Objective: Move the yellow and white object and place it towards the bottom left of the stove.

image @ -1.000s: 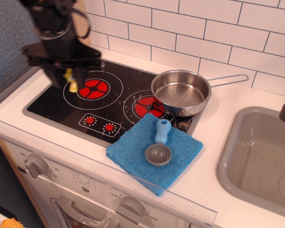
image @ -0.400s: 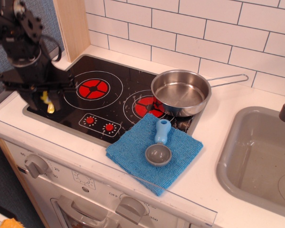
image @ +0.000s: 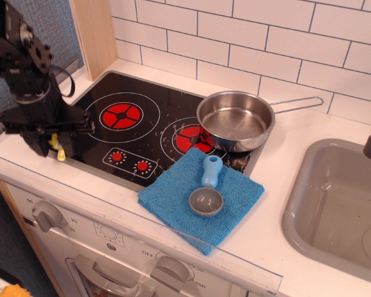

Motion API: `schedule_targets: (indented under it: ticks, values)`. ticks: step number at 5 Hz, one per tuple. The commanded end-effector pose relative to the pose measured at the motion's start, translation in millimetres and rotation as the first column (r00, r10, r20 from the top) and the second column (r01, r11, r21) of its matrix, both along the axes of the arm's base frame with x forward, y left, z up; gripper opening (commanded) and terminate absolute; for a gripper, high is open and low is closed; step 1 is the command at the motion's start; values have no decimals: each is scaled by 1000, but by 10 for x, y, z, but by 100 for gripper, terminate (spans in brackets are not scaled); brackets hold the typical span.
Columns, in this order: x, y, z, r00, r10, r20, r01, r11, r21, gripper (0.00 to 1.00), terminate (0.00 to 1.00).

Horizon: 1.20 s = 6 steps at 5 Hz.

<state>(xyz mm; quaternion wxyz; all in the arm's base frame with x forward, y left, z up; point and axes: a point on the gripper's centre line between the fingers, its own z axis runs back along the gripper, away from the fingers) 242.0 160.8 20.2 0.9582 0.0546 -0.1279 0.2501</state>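
My black gripper (image: 54,146) hangs low over the front left corner of the black stove (image: 148,133). It is shut on the yellow and white object (image: 57,147); only yellow parts show between the fingers, the white body is hidden. The object is at the stove's grey rim, near the front left edge; I cannot tell whether it touches the surface.
A steel pan (image: 235,120) sits over the right edge of the right burner, handle pointing right. A blue cloth (image: 201,198) with a blue-handled grey scoop (image: 207,192) lies in front of it. A grey sink (image: 340,204) is at the right. A wooden post (image: 96,31) stands at the back left.
My gripper has carried the object from over the left burner down and forward-left to the stove's front left corner, and has sunk a little lower in the last moment.
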Motion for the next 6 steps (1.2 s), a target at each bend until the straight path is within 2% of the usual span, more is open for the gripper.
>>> schedule_targets:
  ticks: [1,2,4,5,6]
  values:
    - [83,101,67,999,30,16,-30,999,10,100,0]
    - [88,94,98,1000,18,7,-18,1000,16,100,0]
    - [83,128,297,999,15,36,-16,999,32,100,0]
    - [73,123,460,998,22,60,-24,999,40,100,0]
    - [61,111,734,994,33,106,-39,998,57,100,0]
